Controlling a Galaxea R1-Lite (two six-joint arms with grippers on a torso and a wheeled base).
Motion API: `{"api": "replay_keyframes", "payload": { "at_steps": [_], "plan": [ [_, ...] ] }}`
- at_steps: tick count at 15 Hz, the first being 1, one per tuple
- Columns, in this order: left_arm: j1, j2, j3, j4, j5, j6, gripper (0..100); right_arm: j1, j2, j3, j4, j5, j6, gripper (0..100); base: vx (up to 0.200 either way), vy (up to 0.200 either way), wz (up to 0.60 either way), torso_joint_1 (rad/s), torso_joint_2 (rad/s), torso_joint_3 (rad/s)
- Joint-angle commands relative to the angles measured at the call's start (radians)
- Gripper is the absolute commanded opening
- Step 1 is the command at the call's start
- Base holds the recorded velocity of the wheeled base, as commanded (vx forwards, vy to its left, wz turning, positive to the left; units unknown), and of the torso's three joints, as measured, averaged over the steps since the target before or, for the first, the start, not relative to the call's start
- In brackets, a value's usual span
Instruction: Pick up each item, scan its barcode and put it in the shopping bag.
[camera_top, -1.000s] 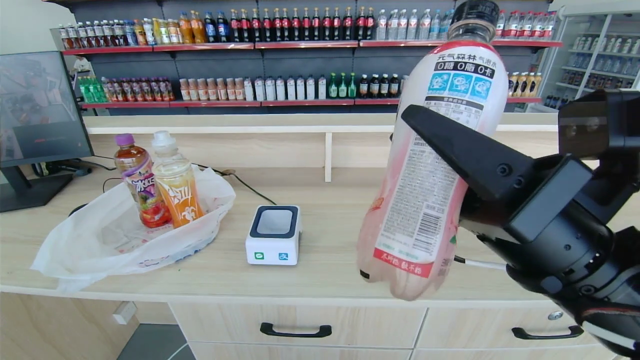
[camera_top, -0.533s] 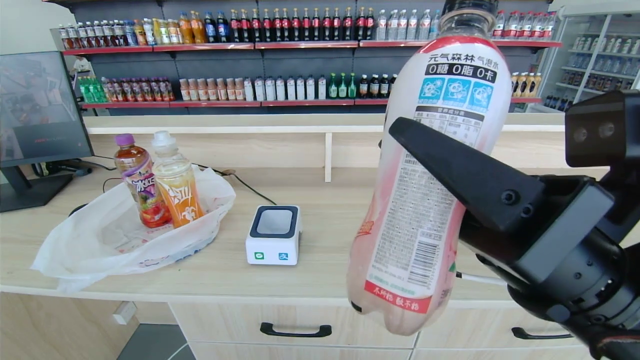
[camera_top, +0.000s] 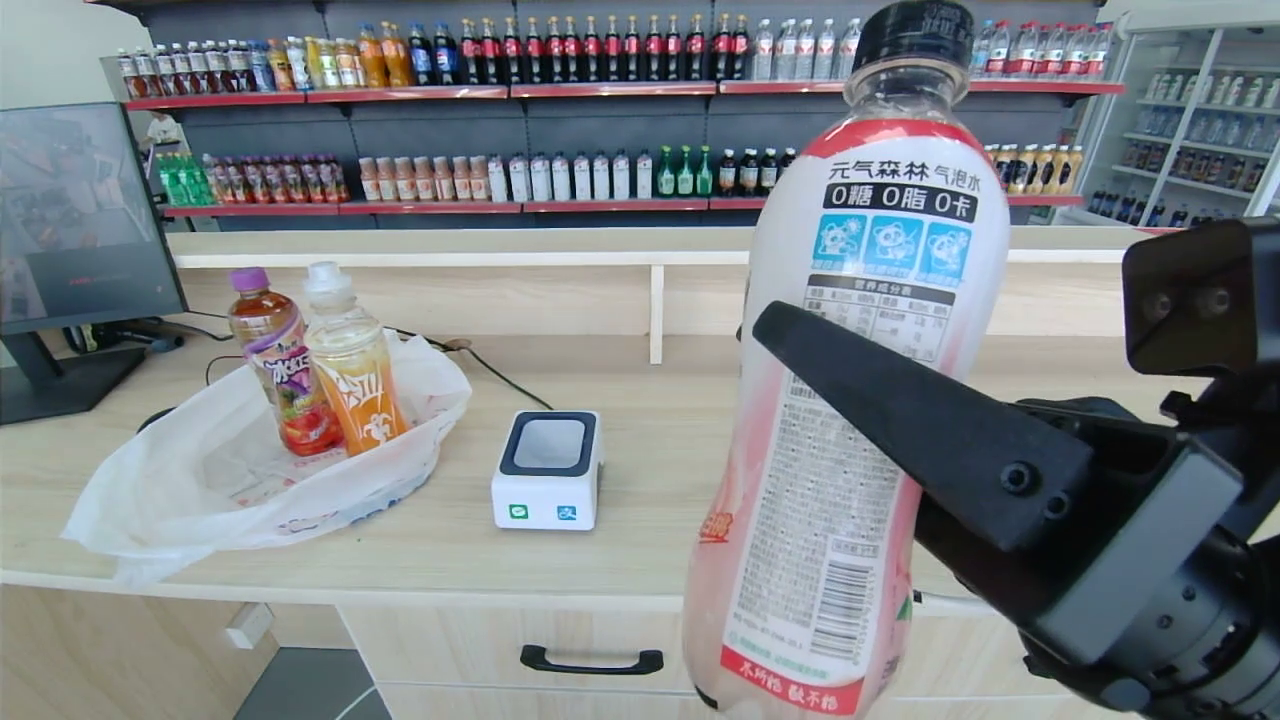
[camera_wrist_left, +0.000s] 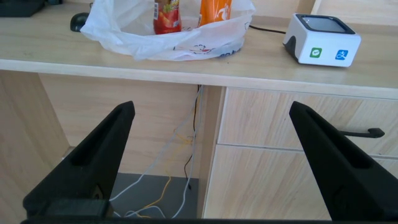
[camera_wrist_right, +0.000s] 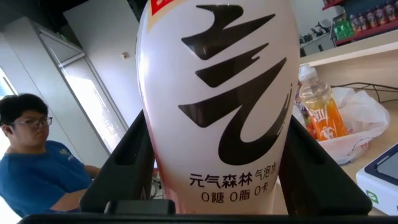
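Counter (camera_top: 640, 395) of pale wood is running below shelves (camera_top: 600, 90) of drinks. Right gripper (camera_wrist_right: 214, 168) is clamping a pink bottle (camera_top: 860, 300) upright above the counter's front edge; left of it the scanner (camera_top: 548, 470) is sitting, farther left the bag (camera_top: 200, 480) is holding two drinks (camera_top: 352, 385). Left gripper (camera_wrist_left: 211, 155) is hanging below, jaws apart, facing drawers (camera_wrist_left: 280, 137).
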Motion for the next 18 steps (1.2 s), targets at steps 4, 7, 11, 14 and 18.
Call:
{"api": "replay_keyframes", "payload": {
  "at_steps": [4, 7, 11, 14, 18],
  "plan": [
    [0.0, 0.0, 0.001, 0.001, 0.0, 0.0, 100, 0.002, 0.017, -0.004, -0.001, 0.002, -0.01, 0, 0.0, 0.0, 0.0, 0.0, 0.0, 0.0],
    [0.0, 0.0, 0.0, 0.0, 0.0, 0.0, 100, 0.0, 0.032, -0.024, -0.001, 0.031, -0.022, 0, 0.0, 0.0, 0.0, 0.0, 0.0, 0.0],
    [0.0, 0.0, 0.001, 0.0, 0.0, 0.0, 100, -0.025, 0.066, 0.01, -0.001, 0.005, -0.238, 0, 0.0, 0.0, 0.0, 0.0, 0.0, 0.0],
    [0.0, 0.0, 0.001, 0.0, 0.0, 0.0, 100, -0.141, 0.09, 0.052, -0.001, -0.125, -0.507, 0, 0.0, 0.0, 0.0, 0.0, 0.0, 0.0],
    [0.0, 0.0, 0.0, 0.0, 0.0, 0.0, 100, -0.233, 0.086, 0.076, -0.001, -0.42, -0.66, 0, 0.0, 0.0, 0.0, 0.0, 0.0, 0.0]
  ]
}}
